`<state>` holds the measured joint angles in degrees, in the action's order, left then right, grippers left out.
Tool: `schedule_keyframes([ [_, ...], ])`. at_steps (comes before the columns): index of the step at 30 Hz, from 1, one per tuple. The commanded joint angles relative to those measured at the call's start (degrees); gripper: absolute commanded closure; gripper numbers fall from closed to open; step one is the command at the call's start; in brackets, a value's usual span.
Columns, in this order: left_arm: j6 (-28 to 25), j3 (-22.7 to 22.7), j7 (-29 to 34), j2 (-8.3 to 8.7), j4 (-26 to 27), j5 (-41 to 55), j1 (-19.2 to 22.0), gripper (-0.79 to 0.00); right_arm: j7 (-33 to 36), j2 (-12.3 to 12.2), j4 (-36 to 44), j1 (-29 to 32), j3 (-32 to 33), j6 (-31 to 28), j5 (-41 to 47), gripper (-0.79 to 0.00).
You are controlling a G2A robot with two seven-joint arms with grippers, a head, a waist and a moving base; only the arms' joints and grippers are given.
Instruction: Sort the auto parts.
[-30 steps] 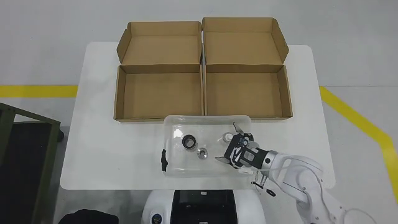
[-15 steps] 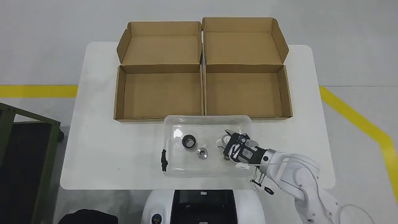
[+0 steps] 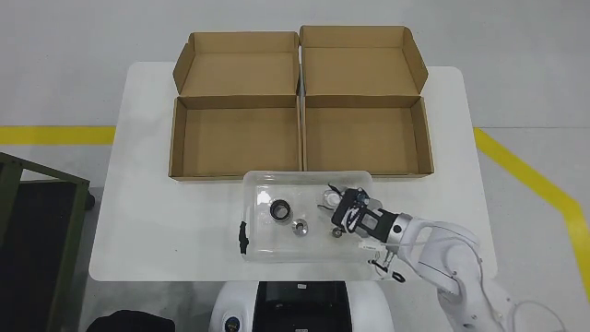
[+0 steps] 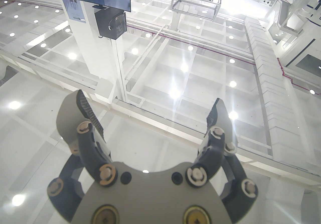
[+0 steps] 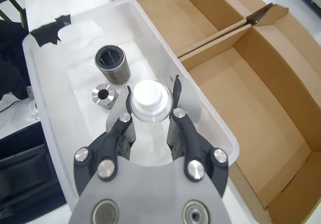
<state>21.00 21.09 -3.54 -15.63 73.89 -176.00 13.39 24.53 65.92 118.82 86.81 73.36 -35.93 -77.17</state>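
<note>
Clenched now, not merely straddled: white stepped part (image 5: 150, 102), pinched at its wide lower collar by the right gripper (image 5: 152, 84). A second ago, loose on the bin floor, with the open claw coming in from 4 o'clock. Half a second ago, straddled. Now grasped and drawn a little toward 12 o'clock. Probably means pick made and carry to a box next. Cannot tell whether already lifted off the floor.

Round and tiered like a small cake: matt white upper steps, glossy collar beneath, clear or polished. Likely hard and slick, so apt to twist between the ribbed pads.

Held at the 3 o'clock end of the clear plastic bin (image 3: 253, 179), thin-walled, round-cornered, patched with black tape (image 5: 49, 30).

Toward 9 o'clock of the part, apart from the claw: dark cylinder (image 5: 112, 64), upright, smooth steel with a black bore, and faceted nut (image 5: 104, 95), short, bright, drilled through.

At 12 o'clock of the bin, two cardboard boxes (image 3: 235, 138), matt brown, side by side, flaps open. Underneath, white table (image 3: 147, 194).

Left gripper (image 4: 149, 107) pointed at the ceiling, released, fingers wide apart, nothing between them.
</note>
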Motion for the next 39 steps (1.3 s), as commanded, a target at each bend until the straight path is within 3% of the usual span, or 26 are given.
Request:
schedule_keyframes([
  [1, 0.0, 0.0, 0.0, 0.00, 0.0, 0.0, 0.0, -0.785, -0.3, 0.0, 0.8, -0.3, 0.2, 0.3, 1.6, 0.000],
  [25, 0.0, 0.0, 0.0, 0.00, 0.0, 0.0, 0.0, -0.785, -11.7, 1.4, 6.4, -10.6, 1.3, 11.4, 30.9, 0.000],
  [32, 0.0, 0.0, 0.0, 0.00, 0.0, 0.0, 0.0, -0.785, -16.3, 2.1, 5.1, -13.4, -0.3, 10.3, 41.9, 0.000],
  [39, 0.0, 0.0, 0.0, 0.00, 0.0, 0.0, 0.0, -0.785, -17.7, 2.4, 5.8, -15.6, -0.5, 9.8, 45.7, 0.000],
])
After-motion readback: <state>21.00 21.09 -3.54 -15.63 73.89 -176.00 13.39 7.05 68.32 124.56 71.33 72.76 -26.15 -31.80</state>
